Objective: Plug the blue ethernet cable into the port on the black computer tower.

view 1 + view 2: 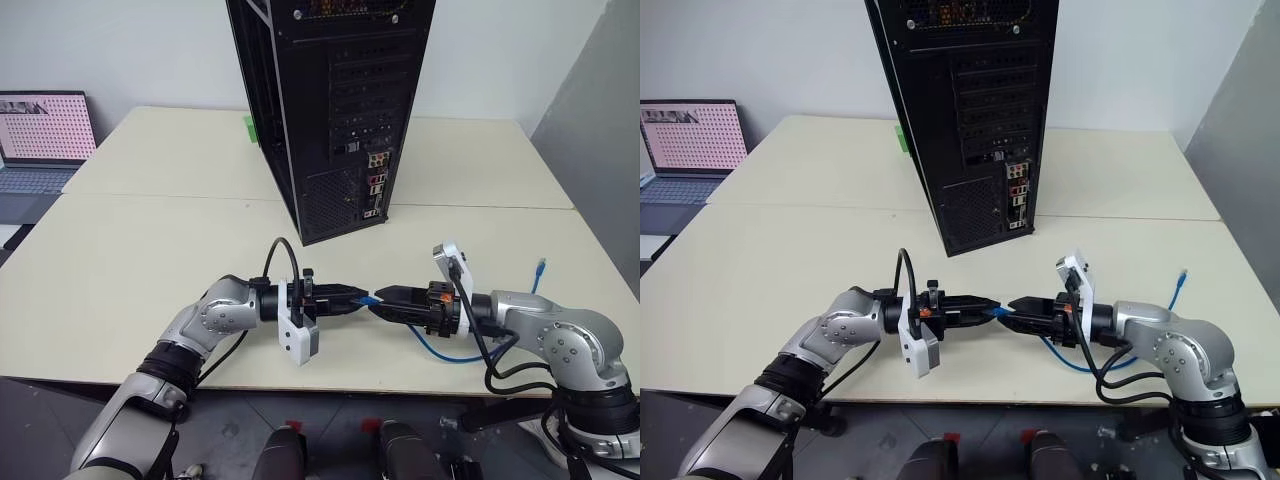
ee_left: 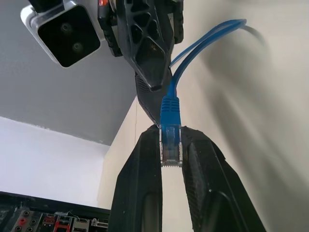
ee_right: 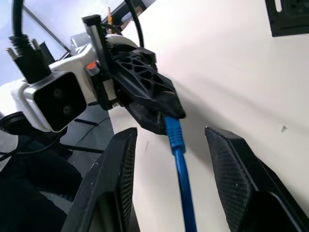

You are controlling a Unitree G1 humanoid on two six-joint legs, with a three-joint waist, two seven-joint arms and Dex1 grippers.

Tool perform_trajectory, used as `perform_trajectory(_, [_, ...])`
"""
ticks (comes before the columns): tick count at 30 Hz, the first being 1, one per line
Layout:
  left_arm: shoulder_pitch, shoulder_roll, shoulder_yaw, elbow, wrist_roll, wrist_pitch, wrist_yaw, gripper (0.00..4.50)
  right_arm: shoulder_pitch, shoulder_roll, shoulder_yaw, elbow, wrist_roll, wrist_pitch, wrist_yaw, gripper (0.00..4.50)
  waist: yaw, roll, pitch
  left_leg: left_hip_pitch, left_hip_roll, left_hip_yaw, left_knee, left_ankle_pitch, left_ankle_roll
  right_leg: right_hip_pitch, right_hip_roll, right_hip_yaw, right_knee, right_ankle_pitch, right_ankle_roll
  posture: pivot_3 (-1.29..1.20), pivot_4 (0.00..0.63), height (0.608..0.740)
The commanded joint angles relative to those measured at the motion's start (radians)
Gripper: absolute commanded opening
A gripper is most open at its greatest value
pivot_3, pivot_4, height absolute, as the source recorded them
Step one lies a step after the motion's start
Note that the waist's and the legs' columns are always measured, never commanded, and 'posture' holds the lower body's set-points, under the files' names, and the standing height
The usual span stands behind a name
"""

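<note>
Fingers of ribbed black plastic on the left gripper [image 2: 170, 159] are clamped on the small clear plug of the thin bright-blue ethernet cable [image 2: 170, 108], the plug's glossy shell pinched between the two textured pads with its blue rubber boot standing just beyond the tips. From the boot the smooth round cord doubles back in a narrow loop across the matte cream tabletop [image 1: 150, 230].

Facing it tip to tip, the right gripper [image 3: 169, 145] has its two wedge-shaped fingers [image 3: 231, 169] spread apart, the blue cord running between them without touching either pad. In the head views the two grippers meet low over the table's near edge, and the rest of the cord curls under the right wrist and trails off toward the right side of the table, where its other plug [image 1: 541, 265] lies.

Farther back, standing upright on the table, is the tall black metal computer tower [image 1: 340, 100], its rear showing a perforated grille, stacked horizontal slot covers and a small cluster of coloured jacks where the port [image 1: 376, 185] sits, too small to tell apart. It is well apart from both grippers.
</note>
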State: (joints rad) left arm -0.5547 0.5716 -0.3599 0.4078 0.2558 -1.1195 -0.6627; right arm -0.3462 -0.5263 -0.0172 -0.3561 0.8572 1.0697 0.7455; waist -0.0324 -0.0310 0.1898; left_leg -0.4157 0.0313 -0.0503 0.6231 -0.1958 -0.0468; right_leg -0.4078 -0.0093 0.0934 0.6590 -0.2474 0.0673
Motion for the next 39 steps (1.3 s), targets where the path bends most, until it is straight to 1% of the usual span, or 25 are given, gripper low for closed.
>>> perform_trajectory(1, [-0.002, -0.002, 0.0, -0.015, -0.008, -0.002, 0.019, 0.31, -0.009, 0.009, -0.007, -0.007, 0.016, -0.009, -0.005, 2.36, 0.0, 0.0, 0.0, 0.0, 0.0, 0.0, 0.0, 0.0, 0.0, 0.0, 0.0, 0.0, 0.0, 0.0, 0.0, 0.0, 0.15, 0.74])
perform_trajectory(4, [-0.001, -0.002, 0.001, -0.017, -0.009, 0.001, 0.02, 0.31, -0.013, 0.011, -0.006, 0.0, 0.017, -0.008, -0.009, 1.87, 0.0, 0.0, 0.0, 0.0, 0.0, 0.0, 0.0, 0.0, 0.0, 0.0, 0.0, 0.0, 0.0, 0.0, 0.0, 0.0, 0.15, 0.74])
perform_trajectory(12, [0.008, -0.008, 0.004, -0.03, -0.009, 0.009, 0.03, 0.31, -0.02, 0.013, -0.005, 0.01, 0.018, -0.001, -0.008, 0.06, 0.0, 0.0, 0.0, 0.0, 0.0, 0.0, 0.0, 0.0, 0.0, 0.0, 0.0, 0.0, 0.0, 0.0, 0.0, 0.0, 0.15, 0.74])
perform_trajectory(21, [0.02, -0.017, 0.004, -0.029, 0.015, 0.038, 0.052, 0.31, -0.046, 0.017, -0.018, 0.043, 0.038, 0.024, -0.009, 0.0, 0.0, 0.0, 0.0, 0.0, 0.0, 0.0, 0.0, 0.0, 0.0, 0.0, 0.0, 0.0, 0.0, 0.0, 0.0, 0.0, 0.15, 0.74])
perform_trajectory(23, [0.029, -0.014, 0.0, -0.028, 0.004, 0.054, 0.048, 1.01, -0.05, 0.014, -0.02, 0.048, 0.039, 0.029, -0.006, 0.0, 0.0, 0.0, 0.0, 0.0, 0.0, 0.0, 0.0, 0.0, 0.0, 0.0, 0.0, 0.0, 0.0, 0.0, 0.0, 0.0, 0.15, 0.74])
perform_trajectory(26, [0.047, -0.016, 0.002, -0.04, -0.045, 0.105, 0.033, 1.61, -0.056, 0.01, -0.025, 0.05, 0.034, 0.026, -0.008, 0.0, 0.0, 0.0, 0.0, 0.0, 0.0, 0.0, 0.0, 0.0, 0.0, 0.0, 0.0, 0.0, 0.0, 0.0, 0.0, 0.0, 0.15, 0.74])
perform_trajectory(27, [0.055, -0.019, 0.008, -0.05, -0.069, 0.138, 0.027, 1.77, -0.058, 0.009, -0.029, 0.049, 0.032, 0.023, -0.012, 0.0, 0.0, 0.0, 0.0, 0.0, 0.0, 0.0, 0.0, 0.0, 0.0, 0.0, 0.0, 0.0, 0.0, 0.0, 0.0, 0.0, 0.15, 0.74])
perform_trajectory(28, [0.064, -0.021, 0.013, -0.06, -0.095, 0.176, 0.019, 2.04, -0.059, 0.007, -0.032, 0.046, 0.029, 0.018, -0.015, 0.0, 0.0, 0.0, 0.0, 0.0, 0.0, 0.0, 0.0, 0.0, 0.0, 0.0, 0.0, 0.0, 0.0, 0.0, 0.0, 0.0, 0.15, 0.74])
perform_trajectory(30, [0.092, -0.021, 0.029, -0.111, -0.165, 0.317, -0.015, 2.42, -0.056, -0.007, -0.036, 0.029, 0.009, -0.003, -0.025, 0.0, -0.001, 0.0, 0.0, 0.0, 0.0, 0.0, 0.0, 0.0, 0.0, 0.0, 0.0, 0.0, 0.0, 0.0, 0.0, 0.0, 0.15, 0.74])
perform_trajectory(32, [0.135, -0.02, 0.049, -0.214, -0.249, 0.513, -0.043, 2.9, -0.05, -0.02, -0.05, 0.002, -0.036, -0.049, -0.063, 0.0, -0.002, 0.0, 0.0, 0.0, 0.0, 0.0, 0.0, 0.0, 0.0, 0.0, 0.0, 0.0, 0.0, 0.0, 0.0, 0.0, 0.15, 0.74])
perform_trajectory(34, [0.168, -0.043, 0.09, -0.327, -0.313, 0.742, -0.01, 2.9, -0.065, -0.003, -0.07, -0.007, -0.103, -0.115, -0.146, 0.0, -0.003, 0.0, 0.0, 0.0, 0.0, 0.0, 0.0, 0.0, 0.0, -0.001, 0.0, 0.0, 0.0, 0.0, 0.0, 0.0, 0.15, 0.74])
perform_trajectory(35, [0.177, -0.054, 0.105, -0.367, -0.328, 0.822, 0.006, 2.9, -0.071, -0.001, -0.066, -0.011, -0.131, -0.141, -0.168, 0.0, -0.003, 0.0, 0.0, 0.0, 0.0, 0.0, 0.0, 0.0, 0.0, -0.001, 0.0, 0.0, 0.0, 0.0, 0.0, 0.0, 0.15, 0.74])
perform_trajectory(39, [0.172, -0.135, 0.169, -0.519, -0.356, 1.171, 0.129, 2.9, -0.129, 0.073, -0.026, -0.014, -0.268, -0.231, -0.324, 0.0, -0.004, 0.0, 0.0, 0.0, 0.0, 0.0, 0.0, 0.0, 0.0, -0.001, 0.001, 0.0, 0.0, 0.0, 0.0, 0.0, 0.15, 0.74])
